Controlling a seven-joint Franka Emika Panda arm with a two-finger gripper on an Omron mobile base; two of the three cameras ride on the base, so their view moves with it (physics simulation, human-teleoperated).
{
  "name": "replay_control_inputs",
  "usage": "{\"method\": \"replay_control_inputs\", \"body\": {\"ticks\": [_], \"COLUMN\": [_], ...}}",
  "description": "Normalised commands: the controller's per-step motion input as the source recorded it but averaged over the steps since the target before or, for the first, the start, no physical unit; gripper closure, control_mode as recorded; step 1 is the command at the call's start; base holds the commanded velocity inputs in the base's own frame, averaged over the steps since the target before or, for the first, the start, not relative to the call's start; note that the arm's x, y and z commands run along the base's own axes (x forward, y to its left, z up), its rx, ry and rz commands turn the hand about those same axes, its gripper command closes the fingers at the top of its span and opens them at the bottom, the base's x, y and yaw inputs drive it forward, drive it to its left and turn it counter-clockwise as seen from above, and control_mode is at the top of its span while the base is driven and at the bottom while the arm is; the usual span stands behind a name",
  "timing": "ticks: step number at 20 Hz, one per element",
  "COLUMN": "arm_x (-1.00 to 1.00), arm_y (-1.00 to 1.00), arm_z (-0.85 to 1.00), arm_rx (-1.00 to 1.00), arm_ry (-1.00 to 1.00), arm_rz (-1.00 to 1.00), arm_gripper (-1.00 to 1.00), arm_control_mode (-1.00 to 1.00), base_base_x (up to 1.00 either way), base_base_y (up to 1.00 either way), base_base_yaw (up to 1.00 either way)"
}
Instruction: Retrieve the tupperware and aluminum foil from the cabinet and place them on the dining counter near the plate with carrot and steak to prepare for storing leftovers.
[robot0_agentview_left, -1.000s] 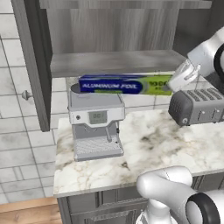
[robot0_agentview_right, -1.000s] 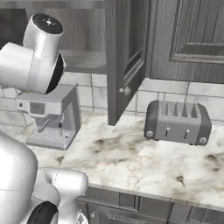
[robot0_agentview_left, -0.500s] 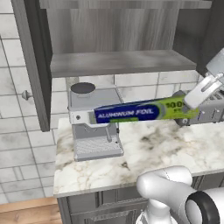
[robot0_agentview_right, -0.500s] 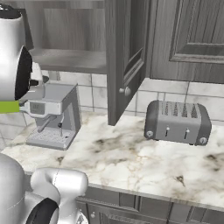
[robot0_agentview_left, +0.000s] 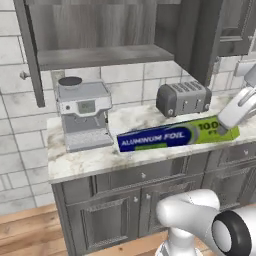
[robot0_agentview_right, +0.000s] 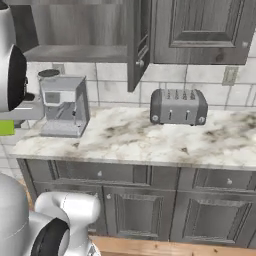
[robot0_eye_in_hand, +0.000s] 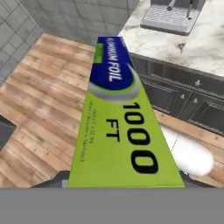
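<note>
My pincer (robot0_agentview_left: 226, 131) gripped the light, stiff aluminum foil (robot0_agentview_left: 172, 140) box by its lime-green end, leaving the long blue end cantilevered and prone to swinging.

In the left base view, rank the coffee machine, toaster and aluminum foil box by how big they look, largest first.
1. aluminum foil: longest, but held nearer the camera, so its lead is unsure.
2. coffee machine: tallest and bulkiest.
3. toaster: smallest, though it stands farther back than the foil.

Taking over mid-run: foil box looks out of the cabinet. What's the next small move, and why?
Probably keep the grip and carry it away: the gripper holds the aluminum foil by its green end, level in front of the counter edge, clear of the toaster.
</note>
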Motion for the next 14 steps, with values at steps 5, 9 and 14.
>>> {"method": "replay_control_inputs", "body": {"ticks": [5, 9, 14], "arm_x": [0.0, 0.0, 0.0], "arm_y": [0.0, 0.0, 0.0], "arm_z": [0.0, 0.0, 0.0], "arm_rx": [0.0, 0.0, 0.0], "arm_ry": [0.0, 0.0, 0.0], "arm_rz": [0.0, 0.0, 0.0], "arm_gripper": [1.0, 1.0, 1.0], "arm_control_mode": [1.0, 1.0, 1.0], "base_base_x": [-0.7, -0.09, 0.0], "base_base_y": [-0.59, -0.86, -0.85], "base_base_yaw": [-0.62, -0.73, -0.79]}}
